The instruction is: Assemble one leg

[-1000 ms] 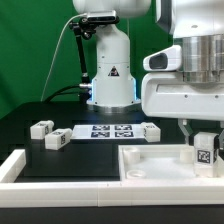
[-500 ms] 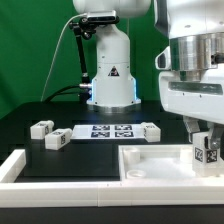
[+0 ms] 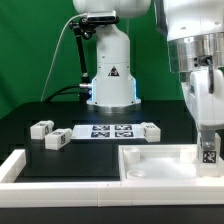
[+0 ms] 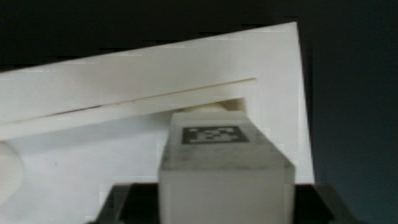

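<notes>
At the lower right of the exterior view the claw [image 3: 208, 150] pinches the leg [image 3: 208, 154], a small white block whose black-and-white tag faces the camera. The block stands upright in the right-hand corner of the large white rimmed tray part [image 3: 150, 163], close to its rim. In the wrist view the leg [image 4: 224, 160] fills the lower middle of the picture, tag up, between the dark fingers at the bottom edge, with the white tray part [image 4: 160, 85] behind it and the black tabletop [image 4: 107, 25] beyond.

On the black tabletop [image 3: 30, 150], in the middle of the exterior view, lies the marker board [image 3: 102, 132] with its printed tags. Three more white tagged blocks sit near it: one [image 3: 41, 128] at the left, one [image 3: 57, 139] just beside the board's left end, and one [image 3: 149, 131] at its right end. The robot base [image 3: 110, 65] stands at the back centre before a green backdrop.
</notes>
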`<state>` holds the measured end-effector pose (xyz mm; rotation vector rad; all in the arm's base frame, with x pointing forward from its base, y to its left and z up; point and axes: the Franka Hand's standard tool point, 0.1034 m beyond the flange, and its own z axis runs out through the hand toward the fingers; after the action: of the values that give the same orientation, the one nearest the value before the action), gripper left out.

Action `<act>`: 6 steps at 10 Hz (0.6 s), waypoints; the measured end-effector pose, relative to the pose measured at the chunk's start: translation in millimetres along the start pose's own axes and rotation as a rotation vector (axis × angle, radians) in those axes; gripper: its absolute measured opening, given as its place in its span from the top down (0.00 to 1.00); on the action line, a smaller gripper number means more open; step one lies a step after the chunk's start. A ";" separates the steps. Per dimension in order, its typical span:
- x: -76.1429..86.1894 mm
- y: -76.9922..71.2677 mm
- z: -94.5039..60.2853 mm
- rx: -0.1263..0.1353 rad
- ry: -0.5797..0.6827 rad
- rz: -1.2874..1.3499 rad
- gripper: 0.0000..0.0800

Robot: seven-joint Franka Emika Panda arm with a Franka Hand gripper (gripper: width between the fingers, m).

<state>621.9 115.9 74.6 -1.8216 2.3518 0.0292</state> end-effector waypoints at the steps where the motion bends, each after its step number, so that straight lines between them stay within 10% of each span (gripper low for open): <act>1: 0.5 0.0 0.0 -0.002 -0.006 0.025 0.63; 3: 1.2 -0.3 0.1 -0.004 -0.020 0.151 0.63; 5: -1.7 1.7 1.6 -0.009 -0.029 0.211 0.30; 6: -1.7 1.8 1.8 -0.009 -0.029 0.211 0.30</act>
<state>620.8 118.2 72.9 -1.5576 2.5158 0.0914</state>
